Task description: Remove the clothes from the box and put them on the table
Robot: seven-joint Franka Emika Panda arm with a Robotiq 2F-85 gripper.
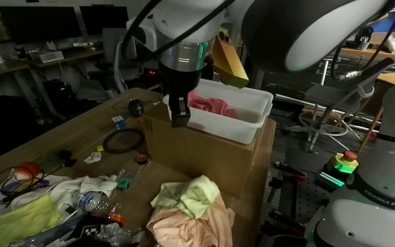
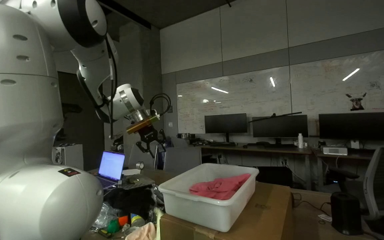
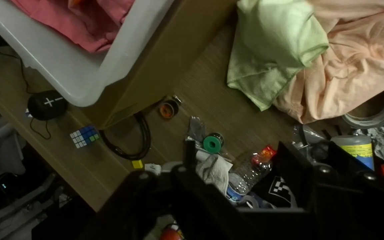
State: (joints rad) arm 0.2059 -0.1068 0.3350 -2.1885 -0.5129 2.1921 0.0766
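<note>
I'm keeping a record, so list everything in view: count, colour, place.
Long wooden table: one, brown, centre.
Large cardboard box: one, brown, on table.
Rectangular plastic bin: one, white, on box.
Crumpled pink cloth: one, pink, in bin.
Crumpled peach cloth: one, peach, on table.
Bunched green cloth: one, pale green, partly on peach cloth.
Tiled puzzle cube: one, multicoloured, on table.
Rounded speaker: one, black, near cube.
Labelled plastic bottle: one, clear, on table.
Mixed small clutter: uncountable, various colours, on table.
Open laptop: one, bluish screen, left of bin in an exterior view.
Flat monitors: three, black, background.
Office chairs: several, grey, background.
Jointed robot arm: one, mostly white, over table.
Jointed claw: one, black, open above table.
</note>
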